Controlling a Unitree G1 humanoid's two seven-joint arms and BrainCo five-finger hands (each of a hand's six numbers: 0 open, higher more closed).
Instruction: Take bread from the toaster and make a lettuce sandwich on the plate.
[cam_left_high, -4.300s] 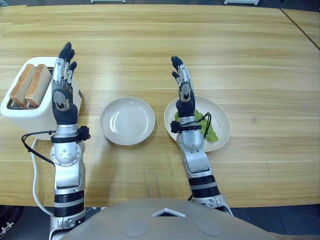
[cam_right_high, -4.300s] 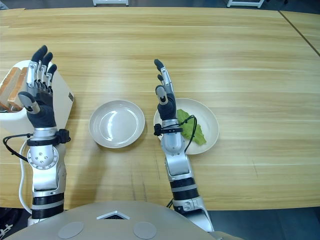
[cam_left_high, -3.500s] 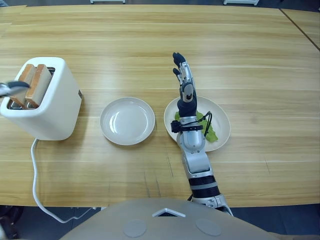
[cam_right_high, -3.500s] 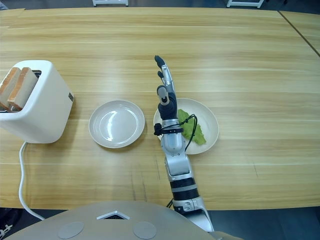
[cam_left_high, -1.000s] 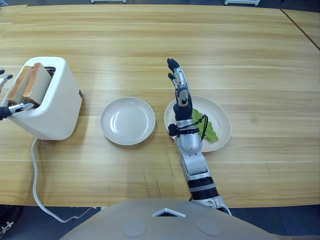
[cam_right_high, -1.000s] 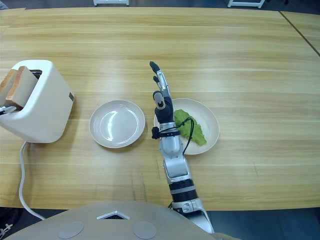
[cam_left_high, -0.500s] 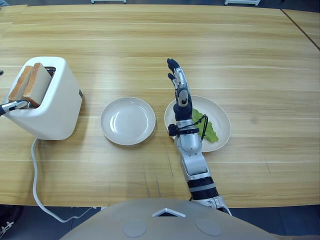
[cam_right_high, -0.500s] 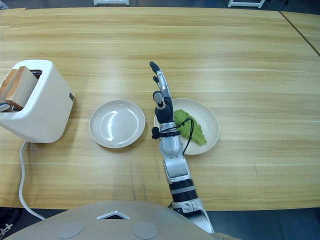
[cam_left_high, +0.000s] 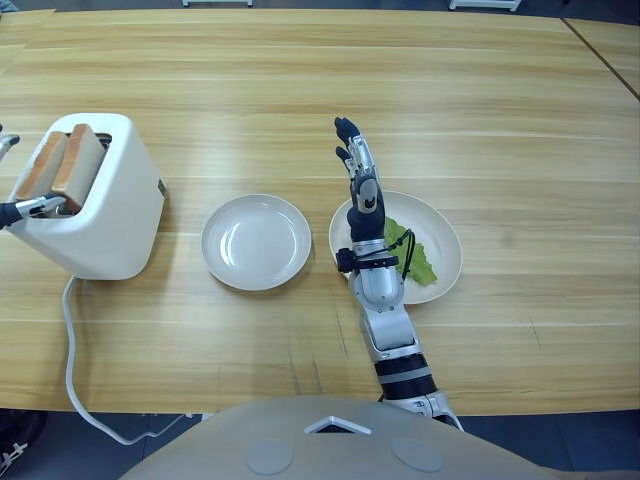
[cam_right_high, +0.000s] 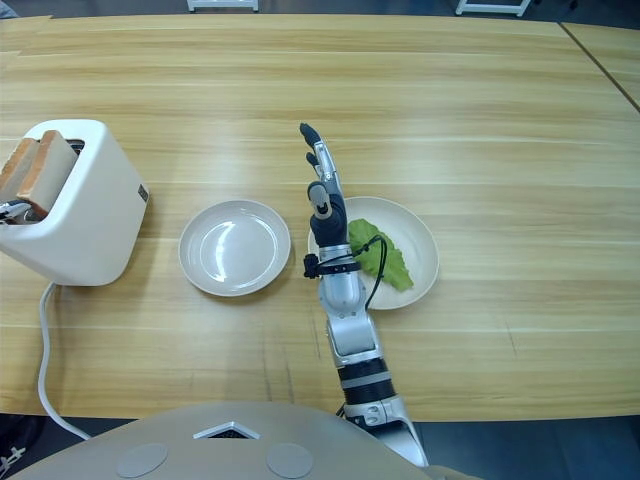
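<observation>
Fingers of your right hand stand straight and hold nothing, mid-frame above the left rim of the dish carrying the lettuce. Two bread slices stand in the toaster at the left edge, with your left hand just beside them, cropped so you cannot tell its grip. Your plate lies between toaster and dish, bare wood either side, and the toaster's small dark side label is unreadable.

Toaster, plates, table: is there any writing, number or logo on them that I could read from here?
No readable text anywhere.
Toaster: a small dark mark on its side, too small to read.
Empty plate: no print.
Lettuce plate: no print.
Table: bare wood, no print.
</observation>
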